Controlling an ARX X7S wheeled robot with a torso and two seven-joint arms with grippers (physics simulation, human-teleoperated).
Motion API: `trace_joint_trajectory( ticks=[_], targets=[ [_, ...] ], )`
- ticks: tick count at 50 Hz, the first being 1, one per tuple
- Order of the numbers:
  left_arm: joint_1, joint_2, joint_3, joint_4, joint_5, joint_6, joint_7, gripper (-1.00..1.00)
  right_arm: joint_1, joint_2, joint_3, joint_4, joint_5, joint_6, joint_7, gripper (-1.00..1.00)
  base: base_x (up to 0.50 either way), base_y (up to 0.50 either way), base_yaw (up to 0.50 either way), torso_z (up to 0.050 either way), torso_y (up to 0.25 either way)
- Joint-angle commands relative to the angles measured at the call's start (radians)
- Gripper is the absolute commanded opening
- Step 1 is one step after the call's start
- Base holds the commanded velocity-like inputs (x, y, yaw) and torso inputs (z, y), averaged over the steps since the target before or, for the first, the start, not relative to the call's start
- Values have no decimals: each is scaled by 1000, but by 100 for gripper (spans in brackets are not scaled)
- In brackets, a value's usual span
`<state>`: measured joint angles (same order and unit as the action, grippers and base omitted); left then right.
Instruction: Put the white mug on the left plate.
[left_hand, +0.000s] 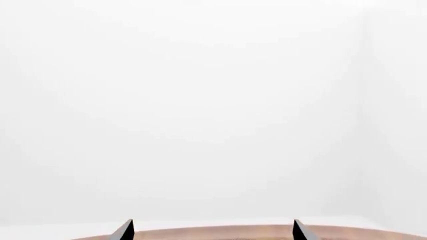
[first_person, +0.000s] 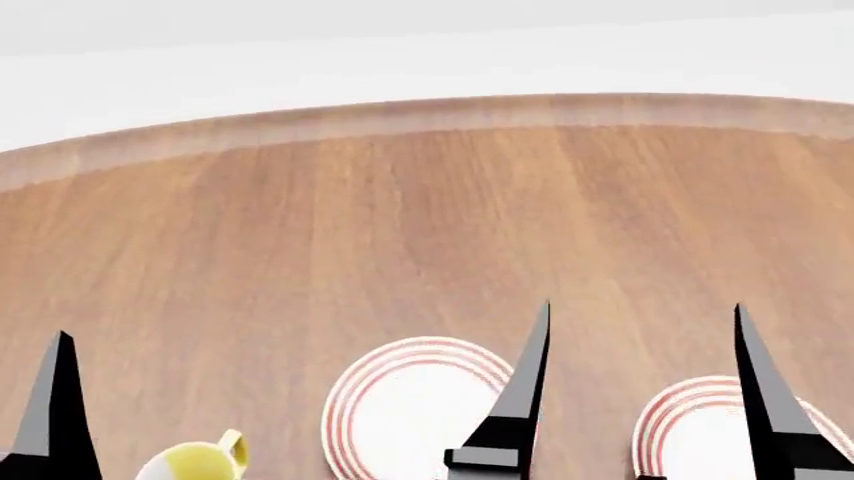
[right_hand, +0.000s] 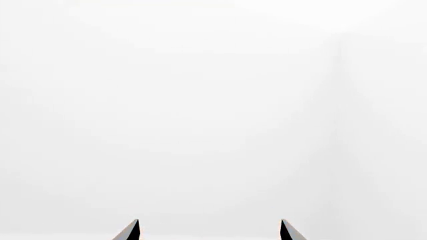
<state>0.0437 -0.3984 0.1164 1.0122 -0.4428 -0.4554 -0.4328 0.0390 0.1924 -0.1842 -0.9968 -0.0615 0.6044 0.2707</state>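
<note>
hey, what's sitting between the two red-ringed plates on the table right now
In the head view, a black finger of the right gripper rises between the left plate and the right plate, over bare wood.

Red-ringed white left plate (first_person: 400, 415), brown table (first_person: 400, 220)

Two plates lie side by side on the table (first_person: 400, 220) (near its front edge): the left plate (first_person: 400, 405), the other plate (first_person: 694, 435) right; a mug (first_person: 200, 462) left of both.

The far worktop (first_person: 441, 220) is seen bare and passable. Near the front edge, passage is narrowed by the left plate (first_person: 407, 410), a second plate (first_person: 701, 435) and a yellow mug (first_person: 200, 462).
</note>
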Motion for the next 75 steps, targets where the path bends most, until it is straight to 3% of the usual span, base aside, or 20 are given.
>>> trace_joint_trajectory(
  ticks=[1,25,27,31,40,48,50,59,60,75],
  targets=[
    [1,-13,14,-4,0,11,-10,100,-6,2,8,-2,12,-8,8,100,0,0,-500,0,0],
    [-2,-37,40,-2,-6,19,-33,100,-8,13,16,-16,27,9,20,100,0,0,-500,0,0],
    [-5,-40,40,1,-23,9,-36,100,1,17,8,-21,21,25,20,100,0,0,-500,0,0],
    [-17,-48,6,-12,-248,-41,-14,100,20,26,-4,-40,12,68,12,100,0,0,-60,0,0],
    [6,-71,86,-21,-282,-25,75,100,11,-13,31,-50,-23,66,-40,100,0,0,0,0,0],
    [98,-73,183,-74,-136,109,204,100,3,-120,58,-49,-132,63,-178,100,0,0,0,0,0],
    [135,-83,240,-97,-26,176,258,100,1,-139,65,-49,-152,61,-203,100,0,0,0,0,0],
    [189,-91,275,-195,20,267,323,100,3,-175,71,-47,-194,59,-252,100,0,0,0,0,0],
    [212,-71,263,-238,19,356,349,100,3,-173,68,-46,-192,60,-249,100,0,0,0,0,0],
    [258,-86,342,-368,115,369,391,100,5,-152,64,-40,-171,64,-226,100,0,0,0,0,0]
  ],
)
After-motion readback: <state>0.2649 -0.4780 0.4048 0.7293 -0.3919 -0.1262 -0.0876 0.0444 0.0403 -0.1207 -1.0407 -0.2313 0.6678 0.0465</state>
